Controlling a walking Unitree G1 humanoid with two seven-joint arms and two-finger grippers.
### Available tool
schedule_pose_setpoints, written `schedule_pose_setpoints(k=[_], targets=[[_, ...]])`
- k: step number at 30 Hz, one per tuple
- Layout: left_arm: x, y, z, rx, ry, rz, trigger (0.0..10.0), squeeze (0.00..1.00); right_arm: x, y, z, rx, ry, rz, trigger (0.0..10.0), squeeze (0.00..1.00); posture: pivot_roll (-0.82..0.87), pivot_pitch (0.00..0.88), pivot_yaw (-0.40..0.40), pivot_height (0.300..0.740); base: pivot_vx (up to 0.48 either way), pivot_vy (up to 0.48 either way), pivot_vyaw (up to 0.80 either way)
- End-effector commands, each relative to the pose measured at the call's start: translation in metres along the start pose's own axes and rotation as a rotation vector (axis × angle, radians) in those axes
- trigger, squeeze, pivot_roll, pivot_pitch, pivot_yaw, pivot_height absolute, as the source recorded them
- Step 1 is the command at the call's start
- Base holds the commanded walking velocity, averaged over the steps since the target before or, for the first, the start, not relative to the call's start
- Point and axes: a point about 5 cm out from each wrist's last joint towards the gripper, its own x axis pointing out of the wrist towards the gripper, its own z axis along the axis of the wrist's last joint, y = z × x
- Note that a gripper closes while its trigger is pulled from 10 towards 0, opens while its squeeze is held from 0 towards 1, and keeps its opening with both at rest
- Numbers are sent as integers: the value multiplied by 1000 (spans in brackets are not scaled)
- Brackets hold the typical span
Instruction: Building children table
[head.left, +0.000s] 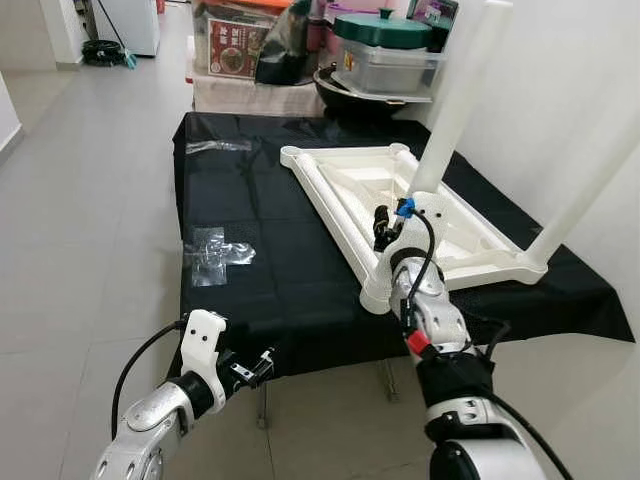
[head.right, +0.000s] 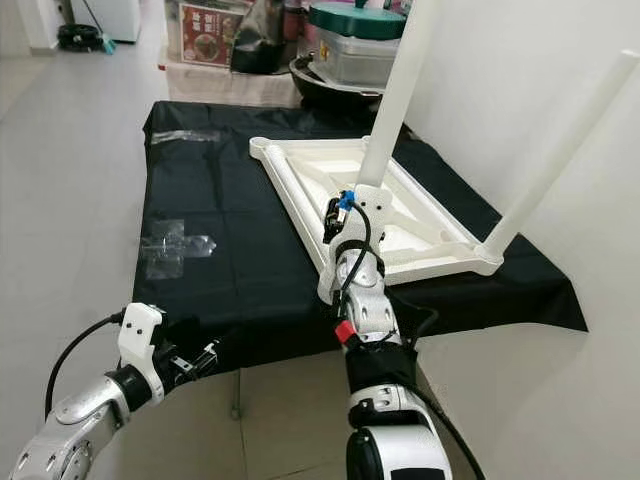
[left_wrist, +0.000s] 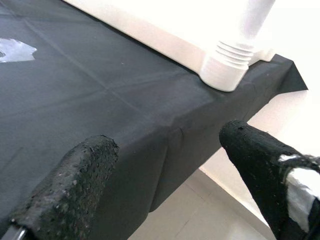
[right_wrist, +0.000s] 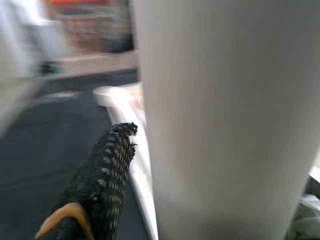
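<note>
— Where's the tabletop?
— White tabletop (head.left: 395, 205) upside down on the black cloth (head.left: 260, 270), towards its right side; two white legs upright, one (head.left: 455, 100) above its middle, another (head.left: 590, 170) at the right corner.
— Right gripper?
— Right gripper (head.left: 385, 225) up against the nearer leg's base; one finger (right_wrist: 102, 175) beside the leg (right_wrist: 225, 120), grasp impossible to tell.
— Left?
— Left gripper (head.left: 262, 365) low at the cloth's front edge, fingers (left_wrist: 75, 185) spread, gripping nothing.

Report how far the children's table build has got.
Done: one white leg stands in the near right corner of the upturned tabletop. In progress: a second leg is above the middle of the tabletop; whether the right gripper has a leg in its grasp is impossible to tell. Left: three corners look legless. The left gripper hangs open at the table edge.
</note>
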Motion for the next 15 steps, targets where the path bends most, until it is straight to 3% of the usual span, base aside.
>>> schedule_pose_setpoints(k=[1,3,4,6,7,8,9,10,15], targets=[[2,-4,-2,0,6,-12,10000,0,-1,11,9,14,13,390,10000,0,49,0,-152,740,0,0,0],[2,-4,-2,0,6,-12,10000,0,-1,11,9,14,13,390,10000,0,49,0,-152,740,0,0,0],[2,-3,-2,2,7,-12,10000,0,-3,6,8,-27,38,479,10000,0,49,0,-152,740,0,0,0],[2,-3,-2,3,7,-12,10000,0,-3,-2,8,-69,51,529,10000,0,50,0,-157,740,0,0,0],[2,-2,-2,4,7,-10,10000,0,-2,-9,6,-93,77,536,7333,0,49,0,-156,740,0,0,0],[2,-2,-2,4,7,-10,10000,0,-2,-9,6,-93,77,536,7333,0,49,0,-156,740,0,0,0],[3,-2,-2,5,7,-9,10000,0,-1,-15,4,-113,96,544,4863,0,49,0,-156,740,0,0,0],[3,-3,-2,5,7,-9,10000,0,1,-18,2,-122,105,543,0,0,52,0,-157,740,0,0,0],[3,-4,-2,6,10,-12,10000,0,4,-25,-2,-114,137,514,0,0,54,0,-156,740,0,0,0]])
